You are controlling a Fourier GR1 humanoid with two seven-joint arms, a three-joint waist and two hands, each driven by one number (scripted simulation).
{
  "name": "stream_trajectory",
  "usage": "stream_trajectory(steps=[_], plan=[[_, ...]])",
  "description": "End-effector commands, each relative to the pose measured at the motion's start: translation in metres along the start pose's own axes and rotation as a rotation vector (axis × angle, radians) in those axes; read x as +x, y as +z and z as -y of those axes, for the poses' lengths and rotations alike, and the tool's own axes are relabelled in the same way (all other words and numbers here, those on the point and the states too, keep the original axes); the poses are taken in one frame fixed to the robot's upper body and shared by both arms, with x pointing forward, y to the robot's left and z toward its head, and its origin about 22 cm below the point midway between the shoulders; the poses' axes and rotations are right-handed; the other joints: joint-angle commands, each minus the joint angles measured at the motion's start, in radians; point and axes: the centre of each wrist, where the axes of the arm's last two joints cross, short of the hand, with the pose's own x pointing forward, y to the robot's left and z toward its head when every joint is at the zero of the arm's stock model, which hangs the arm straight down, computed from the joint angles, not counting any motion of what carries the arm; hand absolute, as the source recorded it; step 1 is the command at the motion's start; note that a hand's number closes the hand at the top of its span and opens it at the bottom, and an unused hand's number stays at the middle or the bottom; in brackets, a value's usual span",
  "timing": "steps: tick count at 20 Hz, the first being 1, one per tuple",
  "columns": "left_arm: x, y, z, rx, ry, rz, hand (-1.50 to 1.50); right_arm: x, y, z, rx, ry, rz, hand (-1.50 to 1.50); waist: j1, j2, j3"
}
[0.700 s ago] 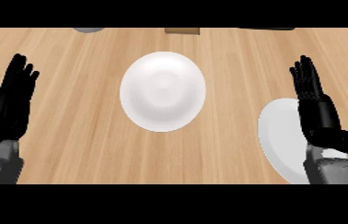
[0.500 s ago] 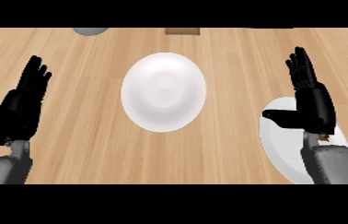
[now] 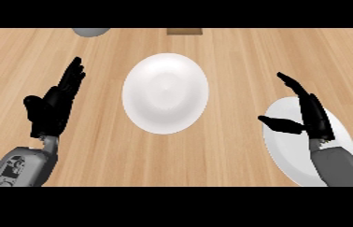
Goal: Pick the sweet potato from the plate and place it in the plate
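A white plate (image 3: 165, 93) lies in the middle of the wooden counter with nothing on it. A second white plate (image 3: 293, 149) sits at the lower right, partly covered by my right forearm. My right hand (image 3: 310, 114) hovers over this plate's upper edge, fingers bent inward and thumb spread out to the left. At the left, my left hand (image 3: 55, 104) is open with fingers pointing up, well clear of the middle plate. No sweet potato shows anywhere; my right arm may hide it.
A grey rounded object (image 3: 91, 31) pokes in at the counter's far edge, upper left. A brown block (image 3: 184, 31) sits at the far edge near the centre.
Both hands have moved inward from the view's sides. The right hand has tilted left over the right plate and spread its thumb. The view has shifted slightly.
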Motion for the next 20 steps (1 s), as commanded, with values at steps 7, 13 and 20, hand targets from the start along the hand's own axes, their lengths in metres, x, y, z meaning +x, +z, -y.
stream_trajectory(steps=[7, 13, 20], plan=[[-0.012, -0.004, 0.015, -0.026, -0.018, -0.017, 0.0, -0.016, 0.028, 0.008, -0.094, 0.318, 0.078, -1.5, -0.01, -0.017, 0.005], [-0.009, -0.014, 0.013, -0.009, -0.022, -0.016, 0.0, 0.03, 0.018, 0.062, -0.077, 0.511, -0.014, -1.5, -0.021, -0.019, 0.003], [-0.017, -0.002, 0.025, -0.036, -0.007, -0.018, 0.0, 0.062, 0.015, 0.084, 0.14, 0.668, -0.301, -1.5, -0.006, -0.017, 0.004]])
